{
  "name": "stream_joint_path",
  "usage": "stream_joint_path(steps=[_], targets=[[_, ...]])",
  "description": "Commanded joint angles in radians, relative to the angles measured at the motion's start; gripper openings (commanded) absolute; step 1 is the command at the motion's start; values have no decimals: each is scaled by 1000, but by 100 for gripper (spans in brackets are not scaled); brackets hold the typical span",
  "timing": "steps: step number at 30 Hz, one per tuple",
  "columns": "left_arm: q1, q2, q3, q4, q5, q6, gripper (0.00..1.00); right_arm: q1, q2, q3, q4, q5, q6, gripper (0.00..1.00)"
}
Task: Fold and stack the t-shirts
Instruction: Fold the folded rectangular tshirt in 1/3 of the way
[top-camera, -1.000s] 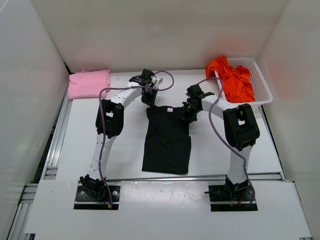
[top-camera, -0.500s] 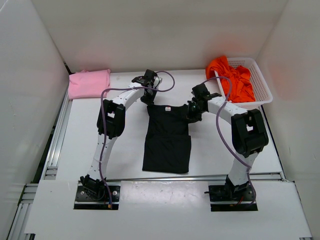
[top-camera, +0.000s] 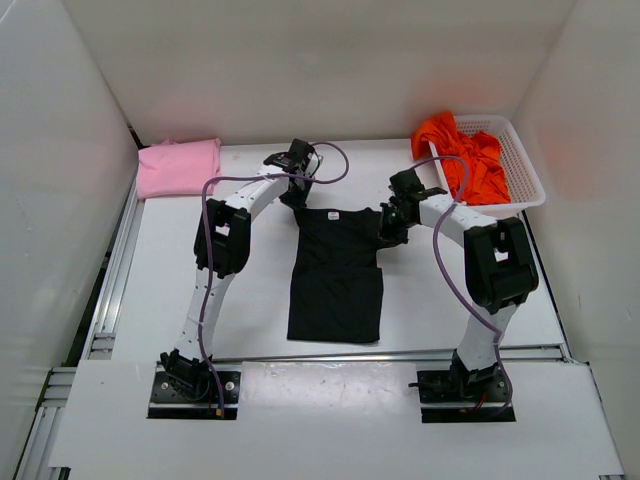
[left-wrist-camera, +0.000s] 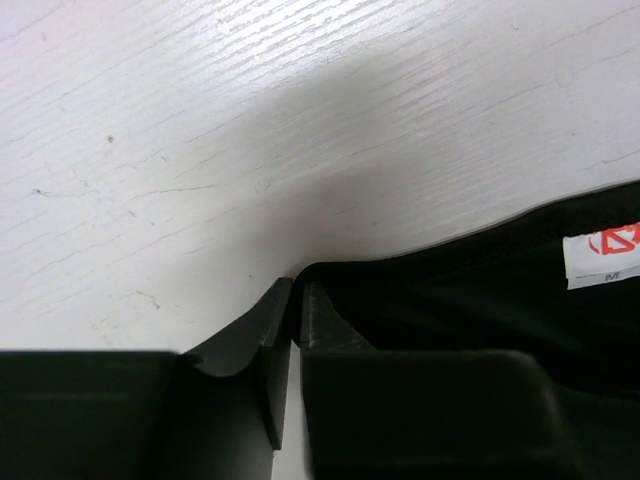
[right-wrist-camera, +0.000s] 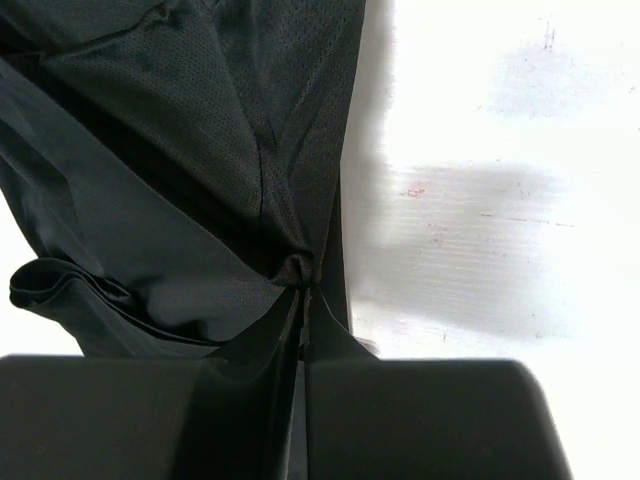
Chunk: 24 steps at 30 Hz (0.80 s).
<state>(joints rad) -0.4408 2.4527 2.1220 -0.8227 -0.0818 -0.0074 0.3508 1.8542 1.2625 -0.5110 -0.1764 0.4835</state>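
Observation:
A black t-shirt (top-camera: 335, 275) lies lengthwise on the table's middle, collar at the far end. My left gripper (top-camera: 297, 202) is shut on its far left corner. In the left wrist view the jaws (left-wrist-camera: 295, 292) pinch the black t-shirt's edge (left-wrist-camera: 470, 300), and a white label (left-wrist-camera: 600, 258) shows at the right. My right gripper (top-camera: 386, 230) is shut on the far right shoulder, with the black t-shirt's fabric (right-wrist-camera: 170, 150) bunched at the closed fingertips (right-wrist-camera: 301, 280). A folded pink t-shirt (top-camera: 178, 166) rests at the back left. An orange-red t-shirt (top-camera: 462, 158) lies crumpled in the basket.
A white mesh basket (top-camera: 528, 178) stands at the back right corner. White walls close in the table on three sides. An aluminium rail (top-camera: 112, 270) runs along the left edge, and both arm bases sit at the near edge.
My right gripper has moved right and slightly farther, drawing the black shirt's right shoulder outward so its top lies wider. The left gripper shifted a little.

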Motion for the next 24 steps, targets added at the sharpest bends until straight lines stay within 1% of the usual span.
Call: stream_joint_path(steps=[1, 3, 4, 5, 6, 7, 8, 11, 13, 14, 18, 21, 22, 23, 24], targets=[[5, 5, -10, -47, -65, 7, 22, -9, 19, 32, 16, -17, -5, 11], [5, -18, 0, -47, -65, 7, 38, -9, 28, 54, 16, -26, -5, 16], [5, -18, 10, -47, -65, 7, 47, -9, 28, 54, 16, -26, -5, 22], [5, -35, 10, -47, -56, 7, 54, -9, 28, 64, 16, -35, -5, 26], [5, -53, 10, -36, -56, 7, 65, -9, 28, 64, 16, -35, -5, 29], [5, -64, 19, -36, -56, 7, 70, -9, 28, 90, 16, -46, -5, 32], [5, -73, 19, -36, -56, 7, 78, -9, 37, 101, 16, -66, -5, 40], [5, -104, 39, -36, -44, 7, 90, -9, 37, 135, 16, -68, -14, 47], [5, -129, 39, -36, -44, 7, 93, -9, 26, 135, 16, -42, -14, 48], [5, -141, 39, -36, -44, 7, 93, -18, 14, 135, 6, -23, -3, 50], [5, -166, -2, -36, -70, 7, 93, -39, 3, 135, -35, 23, 20, 50], [5, -234, -54, -36, -91, 7, 94, -39, -7, 135, -46, 23, 11, 50], [5, -286, -72, -36, -92, 7, 94, -39, -19, 120, -56, 23, 10, 50], [5, -319, -120, -36, -92, 7, 96, -39, -53, 97, -57, 11, -5, 51], [5, -352, -149, -36, -75, 7, 97, -39, -75, 81, -57, 11, -25, 57]])
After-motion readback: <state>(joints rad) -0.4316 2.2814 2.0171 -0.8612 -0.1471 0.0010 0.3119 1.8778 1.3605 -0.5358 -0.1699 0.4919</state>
